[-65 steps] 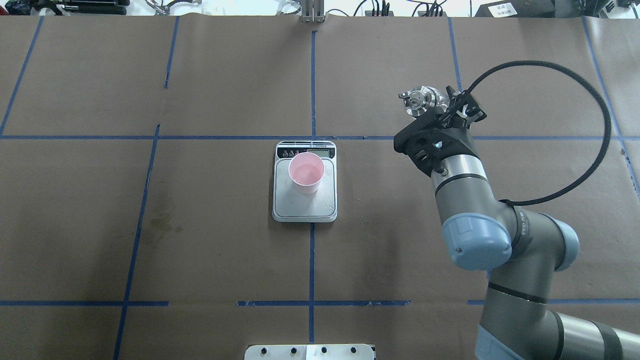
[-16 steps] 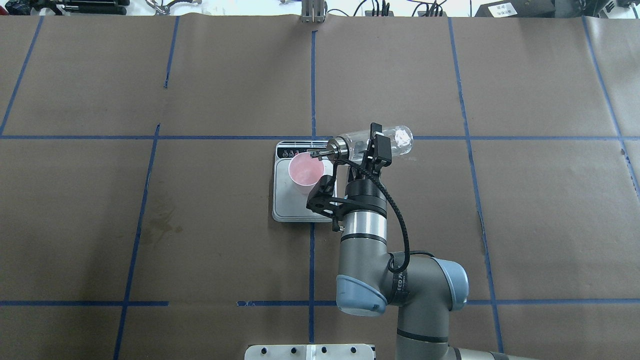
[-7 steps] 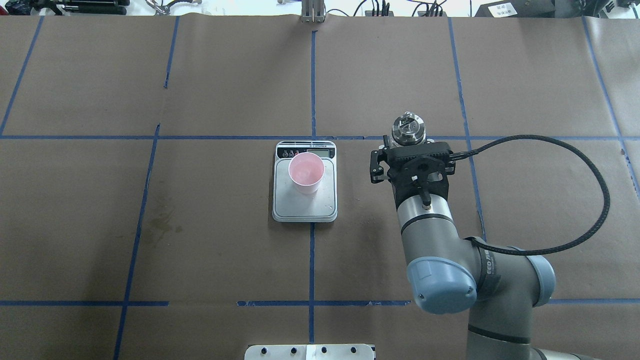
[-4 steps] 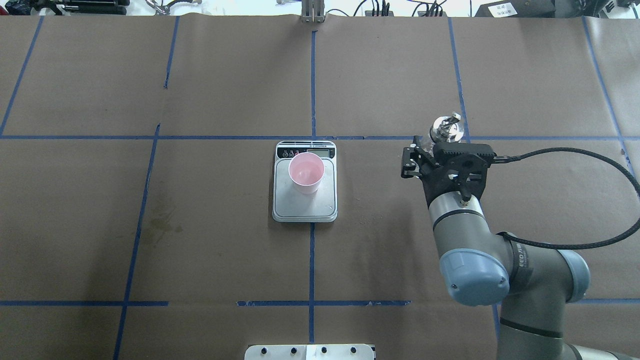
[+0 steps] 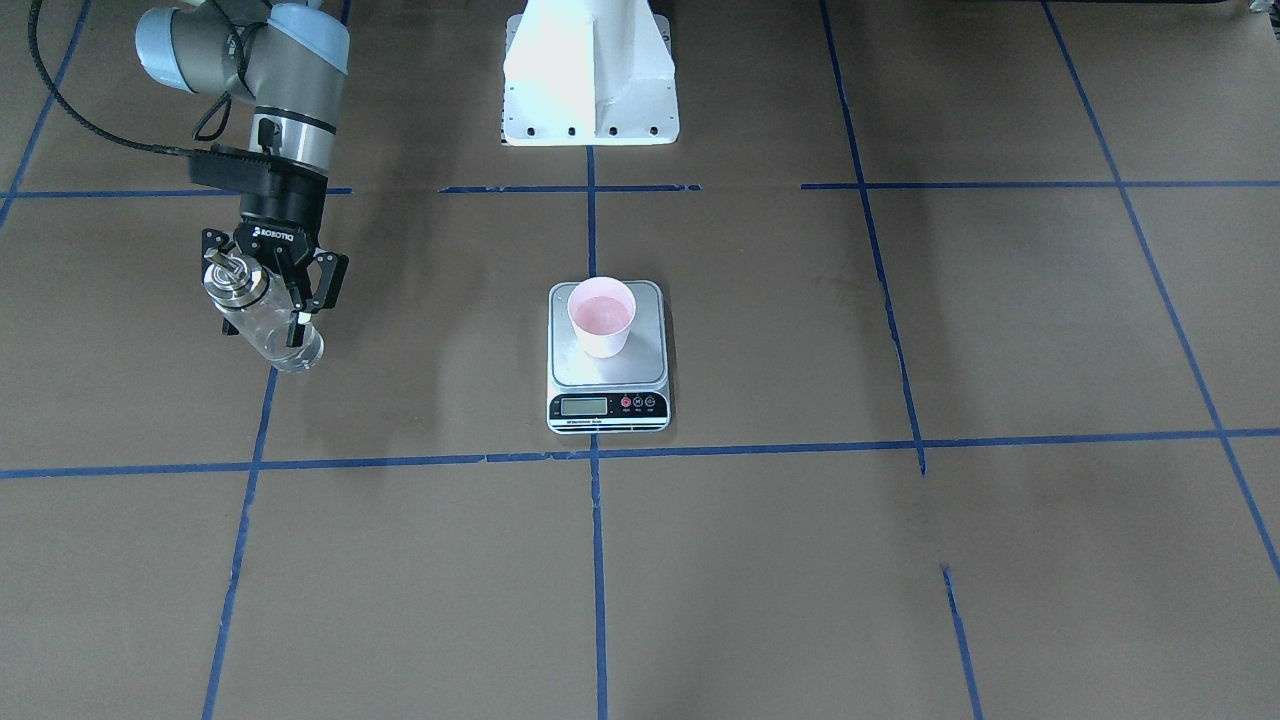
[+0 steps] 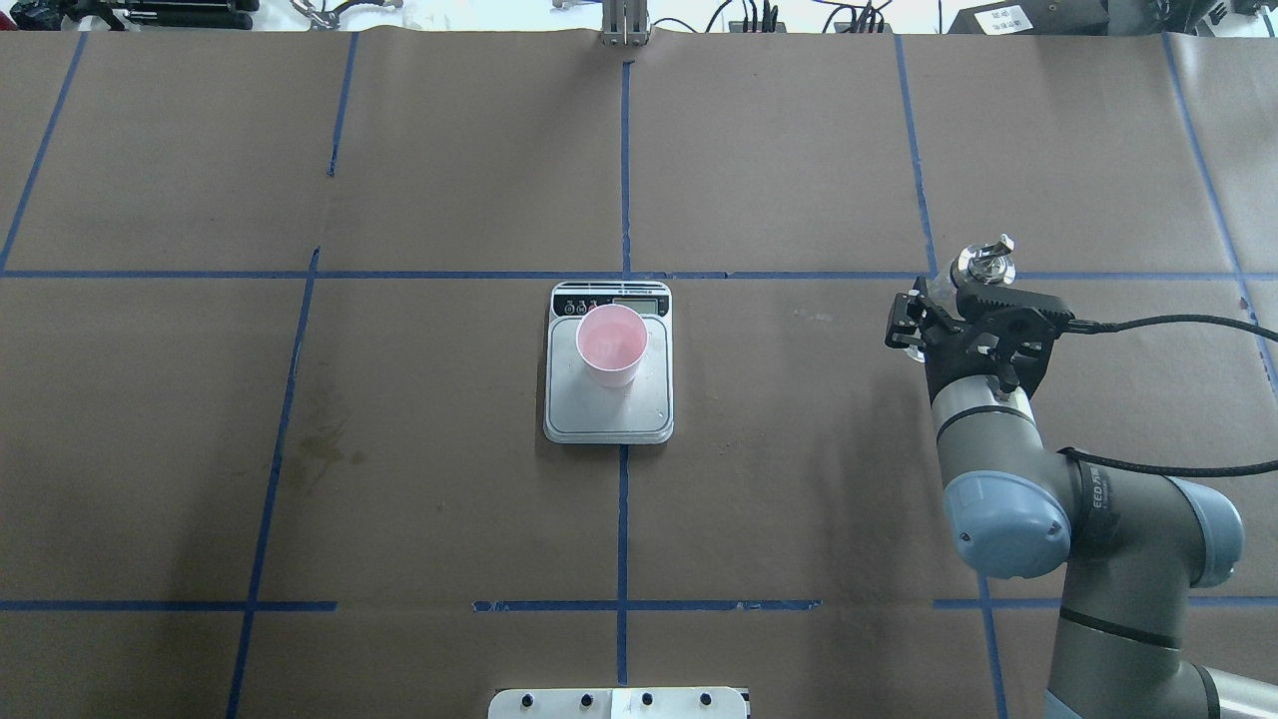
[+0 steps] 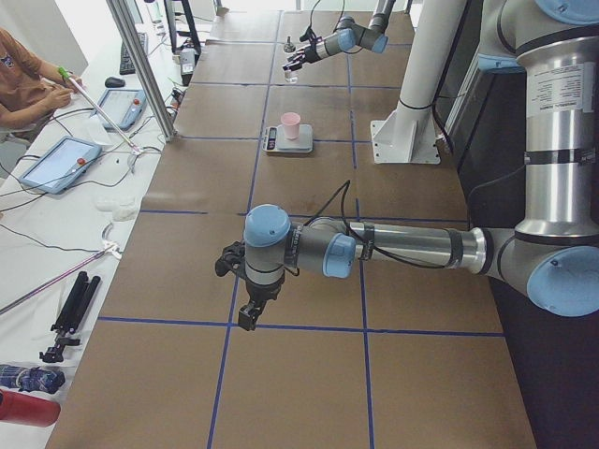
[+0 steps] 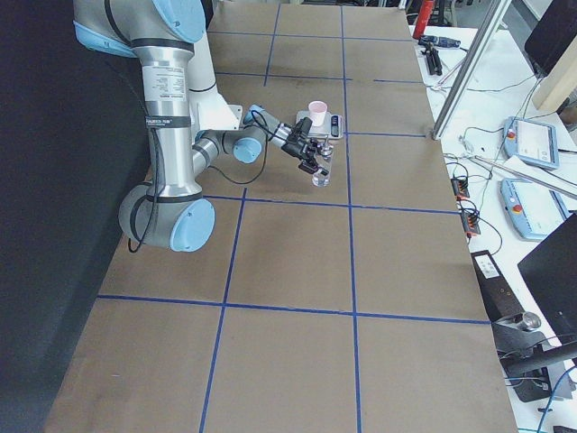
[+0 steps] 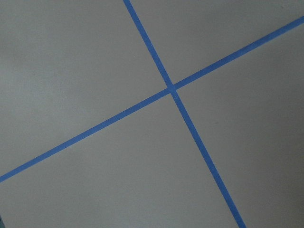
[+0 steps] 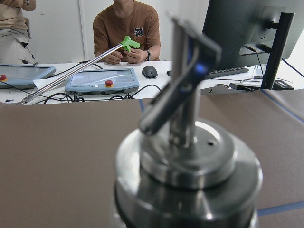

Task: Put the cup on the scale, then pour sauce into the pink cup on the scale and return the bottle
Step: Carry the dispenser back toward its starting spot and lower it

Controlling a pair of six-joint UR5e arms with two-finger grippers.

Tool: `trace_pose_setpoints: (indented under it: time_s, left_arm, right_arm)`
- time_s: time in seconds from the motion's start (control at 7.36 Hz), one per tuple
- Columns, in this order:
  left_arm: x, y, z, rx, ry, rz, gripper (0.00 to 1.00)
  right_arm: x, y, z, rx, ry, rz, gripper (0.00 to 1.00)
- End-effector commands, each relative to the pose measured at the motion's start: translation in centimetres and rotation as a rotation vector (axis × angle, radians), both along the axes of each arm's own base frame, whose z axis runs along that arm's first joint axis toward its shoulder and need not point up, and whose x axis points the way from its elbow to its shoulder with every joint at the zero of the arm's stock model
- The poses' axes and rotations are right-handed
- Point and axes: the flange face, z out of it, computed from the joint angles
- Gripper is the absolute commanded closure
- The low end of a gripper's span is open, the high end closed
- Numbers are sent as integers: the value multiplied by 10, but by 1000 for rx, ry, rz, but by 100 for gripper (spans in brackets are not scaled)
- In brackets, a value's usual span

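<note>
The right gripper [image 5: 264, 298] is clamping its fingers around the bottle [image 5: 282, 345], which is tilted in the air, spout [image 10: 183, 80] up, well apart from the scale [image 5: 608, 385]. The cup [image 5: 601, 318] is sitting on the scale's platform. The left gripper [image 7: 245, 301] is hovering over the blue-taped brown table [image 5: 900, 560]; whether its fingers are apart cannot be told. Beyond the table, a person [image 10: 126, 26] is sitting at a desk.

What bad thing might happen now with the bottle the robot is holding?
The bottle leans in the fingers of the right gripper, and its base is clear of the table. If it is let go like that, it might fall and roll. Its metal spout looks uncapped, so anything left inside could dribble onto the table.
</note>
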Motion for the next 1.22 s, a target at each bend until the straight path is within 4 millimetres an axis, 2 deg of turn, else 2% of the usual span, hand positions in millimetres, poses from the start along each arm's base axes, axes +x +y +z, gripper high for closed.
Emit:
trace_pose_setpoints:
  time_s: [0.0, 0.54, 0.68, 1.09]
  left_arm:
    - [0, 0, -2, 5, 0, 0, 0]
    - [0, 0, -2, 5, 0, 0, 0]
    - [0, -1, -3, 5, 0, -1, 0]
    - [0, -3, -5, 9, -1, -2, 0]
  right_arm:
    - [-7, -2, 19, -42, 7, -10, 100]
    - [-4, -2, 32, -102, 11, -44, 100]
    - [4, -1, 43, -117, 27, -43, 100]
    - [8, -6, 44, -142, 13, -45, 100]
